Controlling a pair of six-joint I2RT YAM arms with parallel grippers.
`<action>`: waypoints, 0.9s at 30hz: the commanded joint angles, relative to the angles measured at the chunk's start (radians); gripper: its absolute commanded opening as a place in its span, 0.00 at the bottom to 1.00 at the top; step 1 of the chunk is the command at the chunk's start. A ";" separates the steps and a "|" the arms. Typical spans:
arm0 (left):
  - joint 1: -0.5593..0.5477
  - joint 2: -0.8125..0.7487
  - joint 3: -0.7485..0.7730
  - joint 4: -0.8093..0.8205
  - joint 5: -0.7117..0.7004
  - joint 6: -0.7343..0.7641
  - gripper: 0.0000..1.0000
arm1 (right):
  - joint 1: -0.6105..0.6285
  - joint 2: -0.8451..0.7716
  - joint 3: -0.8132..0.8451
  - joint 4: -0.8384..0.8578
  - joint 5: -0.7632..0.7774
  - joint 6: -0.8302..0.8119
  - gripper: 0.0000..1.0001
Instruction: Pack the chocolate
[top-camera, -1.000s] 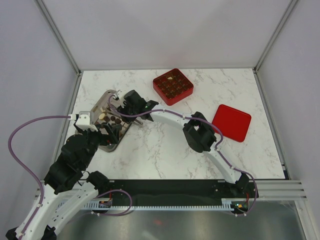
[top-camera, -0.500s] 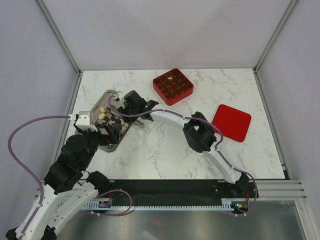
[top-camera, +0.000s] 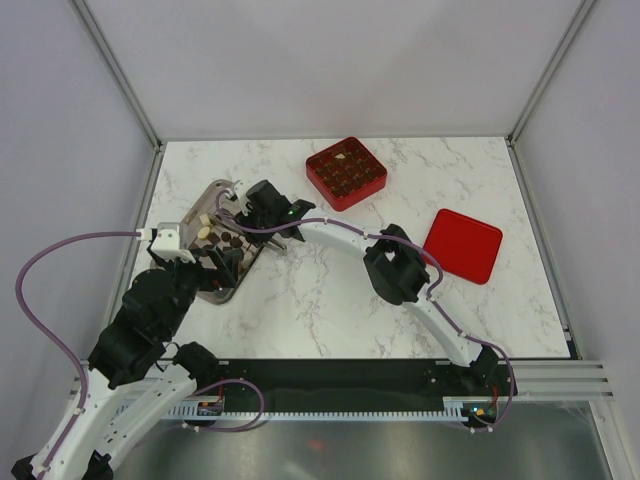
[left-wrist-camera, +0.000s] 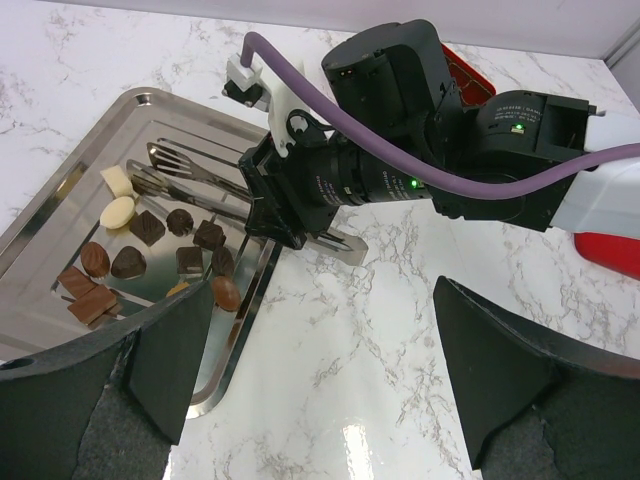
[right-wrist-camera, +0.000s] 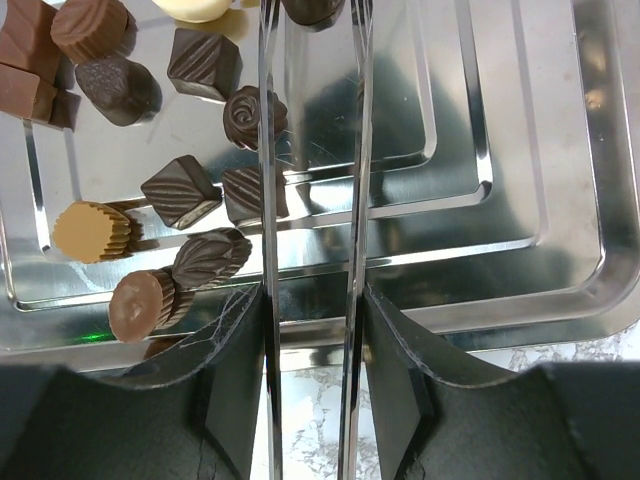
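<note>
Nearest, the left gripper (left-wrist-camera: 330, 400) hung with its jaws spread wide and empty high above the near part of the tray (left-wrist-camera: 150, 100). If it drifted forward it would pass well above the rim.

The chocolate (right-wrist-camera: 180, 190) lay loose on the tray floor, mostly dark pieces with a few pale ones, several touching each other. The right gripper (right-wrist-camera: 312, 370) was closed on the tongs (right-wrist-camera: 266, 200), squeezing their two arms partway together and reaching over the pieces. A dark piece sat between the tong tips at the very edge of the right wrist view; whether it was actually clamped could not be told. The smooth metal arms and small rounded pieces made a slip likely. Too light a squeeze would probably drop the piece, and too hard a one might flick it out sideways or drag a neighbour along.

Farther off, the box (top-camera: 346, 172) stood well apart from the tray, so any carry would cross open table. Its compartments looked narrow, and a slight miss could leave a piece on a divider. The lid (top-camera: 463, 245) lay off to the right.
</note>
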 joint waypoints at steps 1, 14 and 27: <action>0.002 -0.008 -0.007 0.051 -0.019 0.030 1.00 | 0.006 0.001 0.044 0.022 0.011 -0.012 0.48; 0.002 -0.015 -0.007 0.049 -0.019 0.027 1.00 | -0.008 -0.095 -0.041 0.016 0.058 -0.012 0.39; 0.002 -0.017 -0.008 0.051 -0.019 0.027 1.00 | -0.051 -0.298 -0.171 0.010 0.042 0.032 0.36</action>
